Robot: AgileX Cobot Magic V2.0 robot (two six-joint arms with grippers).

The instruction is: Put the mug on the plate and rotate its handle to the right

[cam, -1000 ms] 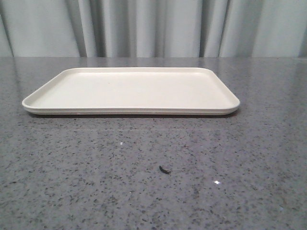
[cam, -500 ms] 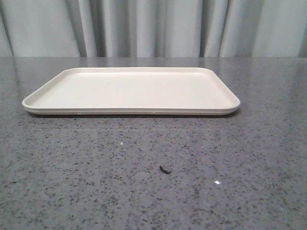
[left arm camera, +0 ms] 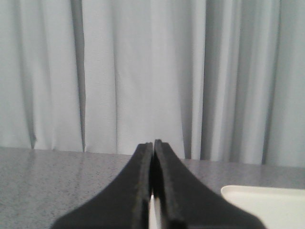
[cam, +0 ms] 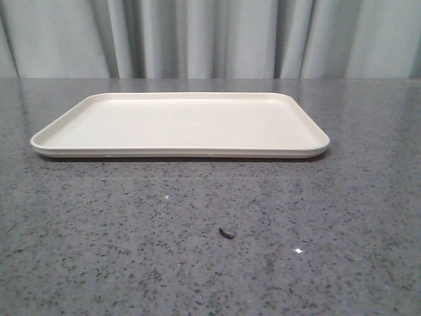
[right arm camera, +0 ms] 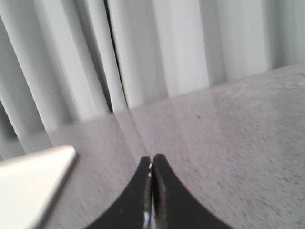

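Black fingers, left: the left gripper (left arm camera: 153,191) has its two dark jaws pressed together, with only a thin bright slit low between them; nothing is held.
Black fingers, right: the right gripper (right arm camera: 151,191) is closed in the same way, jaws flat against each other, and it holds nothing.
Height of the arms: both wrist cameras look forward over the table toward the curtain, so I judge that both grippers are raised and are not touching anything.
Arms in the front view: neither arm nor gripper appears there.
Plate: the cream plate (cam: 181,125) lies flat on the grey speckled table (cam: 329,230), in the middle and on the far half. Its surface is bare. One corner of it shows in the left wrist view (left arm camera: 267,205) and one corner in the right wrist view (right arm camera: 28,186).
Mug: it is in no picture, so I cannot say where it stands. The same is true for its handle.
Other small thing: a dark little fragment (cam: 226,232) lies on the table in front of the plate, well apart from it. It is too small to identify.
Background: a pale pleated curtain (cam: 210,39) hangs behind the table.
Progress: I judge that the task is at its beginning and no step is done.
Left to do: find and grasp the mug, put it on the plate, then turn the handle to the right.
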